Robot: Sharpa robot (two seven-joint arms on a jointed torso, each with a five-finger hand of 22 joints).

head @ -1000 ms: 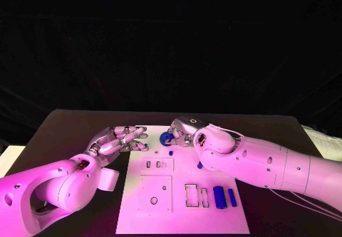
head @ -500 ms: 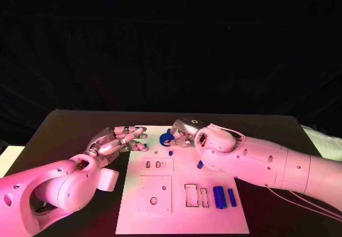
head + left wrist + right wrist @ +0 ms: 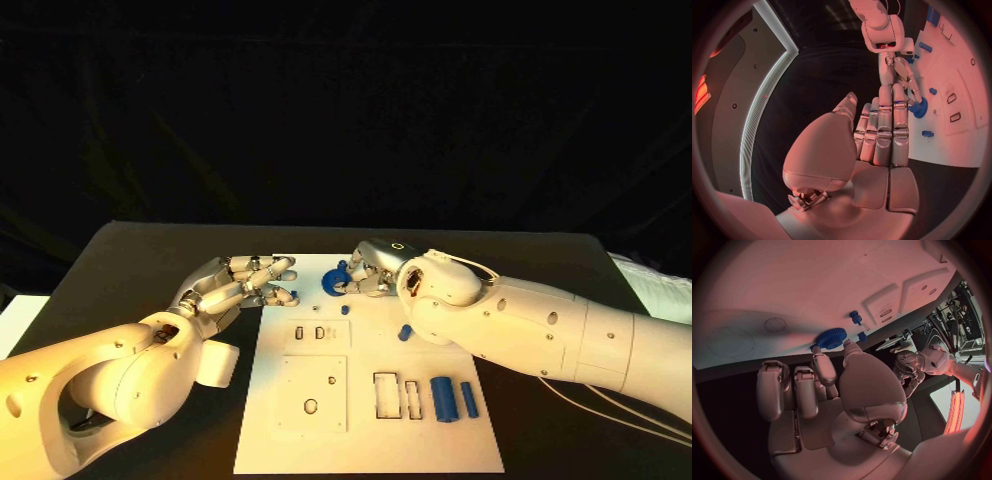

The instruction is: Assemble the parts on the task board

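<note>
- My right hand (image 3: pixel 378 268) is at the far edge of the board (image 3: pixel 368 440), pinching a blue gear (image 3: pixel 338 281) between thumb and a finger; my other fingers on that hand are curled beside it.
- In the right wrist view the gear (image 3: pixel 829 337) sits at my fingertips (image 3: pixel 820 356), right over the white board (image 3: pixel 786 285).
- My left hand (image 3: pixel 238 283) is at the board's far left corner, holding nothing, its fingers bent and slightly apart, the tips pointing towards the gear.
- In the left wrist view my left fingers (image 3: pixel 886 127) lie side by side, reaching towards the gear (image 3: pixel 917 107) in my right hand (image 3: pixel 901 80); I cannot tell whether they touch it.
- A small blue peg (image 3: pixel 346 309) stands on the board just nearer than the gear.
- Another small blue piece (image 3: pixel 404 333) lies on the board beside my right forearm, towards the right edge.
- Two blue cylinders (image 3: pixel 454 399) lie side by side near the board's right edge, towards the near corner.
- Just left of them are two empty rectangular slots (image 3: pixel 397 396).
- Left of the slots, a square plate with an oval hole (image 3: pixel 312 406) lies in the board's near left part.
- Beyond it is a smaller plate with two small slots (image 3: pixel 312 333).
- The board lies in the middle of the black surface (image 3: pixel 144 260).
</note>
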